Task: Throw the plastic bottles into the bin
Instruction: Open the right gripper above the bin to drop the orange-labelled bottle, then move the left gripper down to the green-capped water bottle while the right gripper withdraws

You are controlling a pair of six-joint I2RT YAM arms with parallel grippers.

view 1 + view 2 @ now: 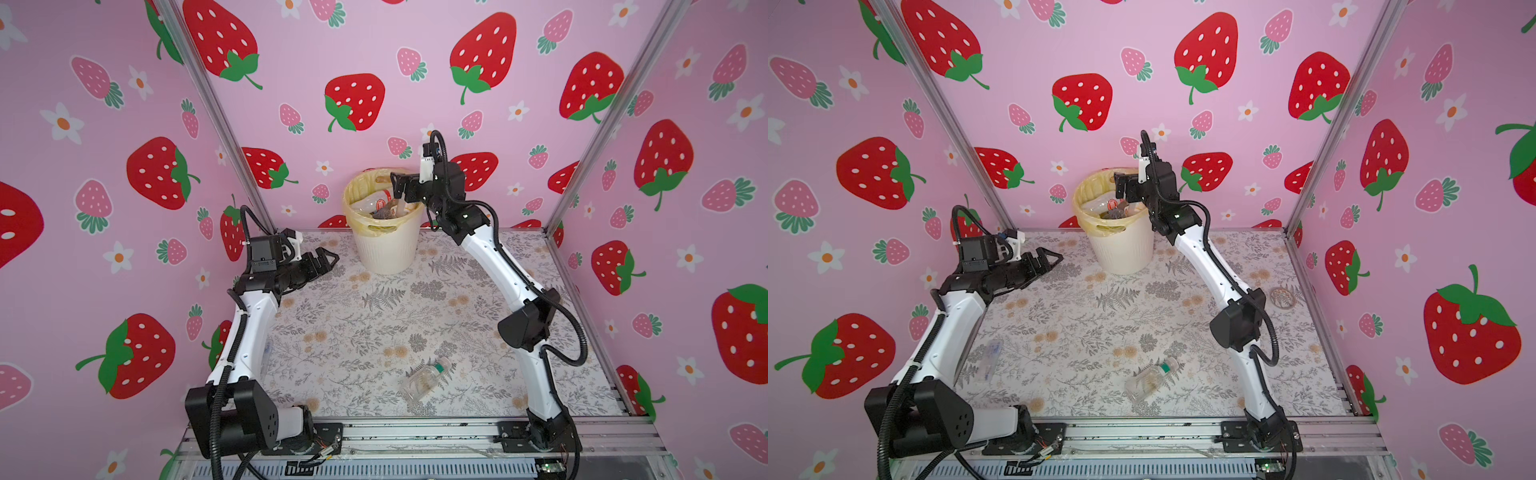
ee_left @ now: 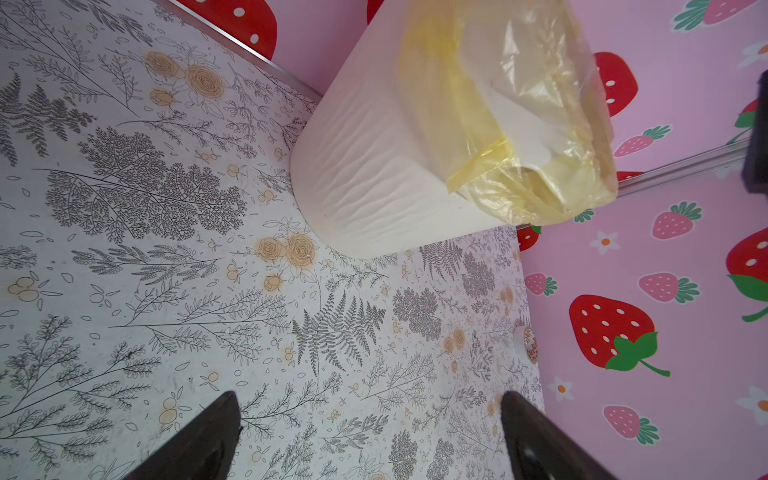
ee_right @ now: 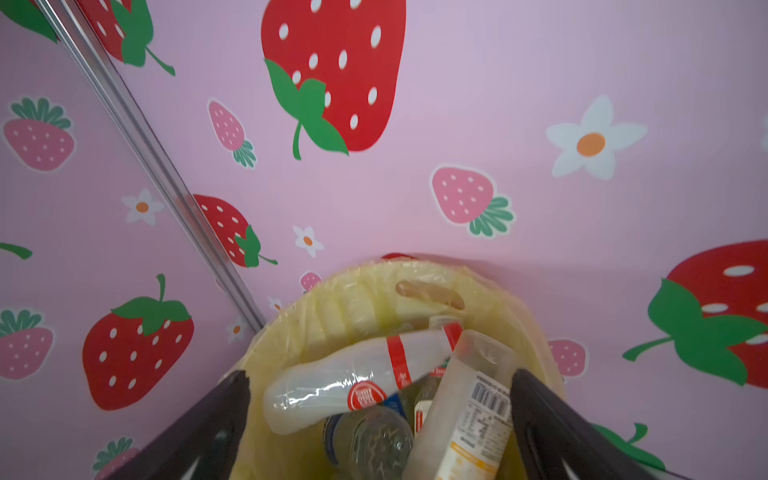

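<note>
Right wrist view: my right gripper [image 3: 380,374] hangs wide open and empty over the far cream-white ribbed round plastic bin [image 3: 353,291], with clear plastic bottles [image 3: 332,386] inside. One clear green-capped plastic bottle [image 1: 426,380] lies on the near floral table [image 1: 374,324]. My left gripper [image 1: 330,257], also open and empty, is left of the bin.

You have a broad bare stretch of tabletop [image 1: 374,316] through the middle of both top views. The bin [image 1: 386,249] blocks the upper centre against the back wall, and the right gripper [image 1: 397,185] hangs over its mouth, jaws wide apart. Bottles [image 3: 353,386] crowd the bin's inside. One clear bottle [image 1: 424,380] lies at lower centre. The left gripper [image 1: 330,257], jaws spread, sits just left of the bin without touching it.
</note>
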